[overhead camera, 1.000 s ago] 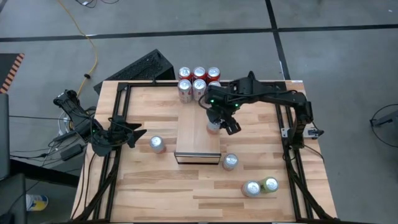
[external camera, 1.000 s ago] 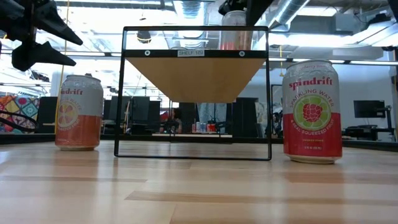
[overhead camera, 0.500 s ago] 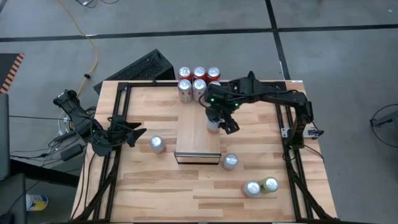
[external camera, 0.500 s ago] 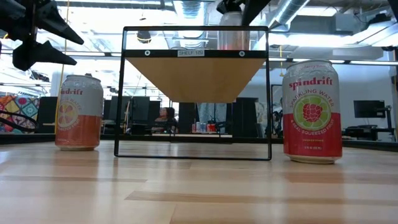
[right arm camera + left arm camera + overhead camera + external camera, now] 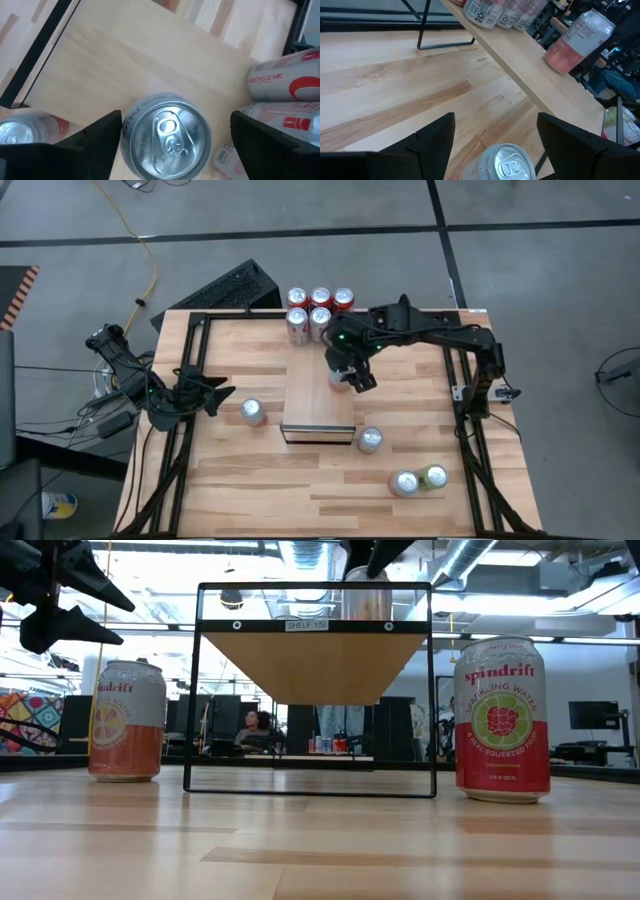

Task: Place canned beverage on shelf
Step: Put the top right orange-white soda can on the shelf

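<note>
Since the earlier frame the right claw [image 5: 170,145] has opened wide around the can [image 5: 167,135], which stands released on the shelf [image 5: 310,395], so next it must lift clear; the left claw [image 5: 495,145] waits half open, holding nothing.

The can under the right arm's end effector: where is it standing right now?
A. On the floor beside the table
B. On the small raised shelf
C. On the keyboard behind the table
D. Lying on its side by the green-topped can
B. In the right wrist view the can stands upright on the shelf, between the open fingers of the right end effector; the high view agrees.
</note>
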`<state>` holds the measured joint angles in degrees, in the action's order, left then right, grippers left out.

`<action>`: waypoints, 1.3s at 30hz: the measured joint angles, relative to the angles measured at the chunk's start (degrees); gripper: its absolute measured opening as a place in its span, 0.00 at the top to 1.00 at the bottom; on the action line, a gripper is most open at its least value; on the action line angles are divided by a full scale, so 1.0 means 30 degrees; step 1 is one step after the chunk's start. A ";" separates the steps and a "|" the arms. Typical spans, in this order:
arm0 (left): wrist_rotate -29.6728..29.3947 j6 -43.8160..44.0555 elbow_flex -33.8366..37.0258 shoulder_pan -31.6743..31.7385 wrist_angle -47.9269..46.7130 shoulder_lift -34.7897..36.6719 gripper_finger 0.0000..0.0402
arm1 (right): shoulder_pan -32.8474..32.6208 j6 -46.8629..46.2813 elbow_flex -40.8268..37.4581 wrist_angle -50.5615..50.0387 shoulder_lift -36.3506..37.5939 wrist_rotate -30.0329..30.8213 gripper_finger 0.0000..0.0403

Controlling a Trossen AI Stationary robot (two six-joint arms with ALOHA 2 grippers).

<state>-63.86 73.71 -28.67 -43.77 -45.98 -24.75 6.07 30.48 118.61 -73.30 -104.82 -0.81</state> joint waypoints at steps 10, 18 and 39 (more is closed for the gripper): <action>0.0138 -0.0041 0.0000 0.0000 -0.0007 0.0007 0.33 | -0.0519 -0.2205 0.1638 -0.1244 0.0897 0.0751 0.16; 0.0175 -0.0137 0.0003 0.0000 -0.0021 0.0005 0.33 | -0.0975 -1.0182 0.0226 -0.3274 0.3372 0.4152 0.26; 0.0699 -0.0084 0.0000 0.0000 -0.0284 0.0000 0.33 | -0.4402 -1.7405 -1.1693 0.6793 0.7053 0.7319 0.98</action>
<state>-61.76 73.45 -28.67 -43.77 -46.83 -24.75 -7.14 -21.73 83.53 -52.92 -83.66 21.15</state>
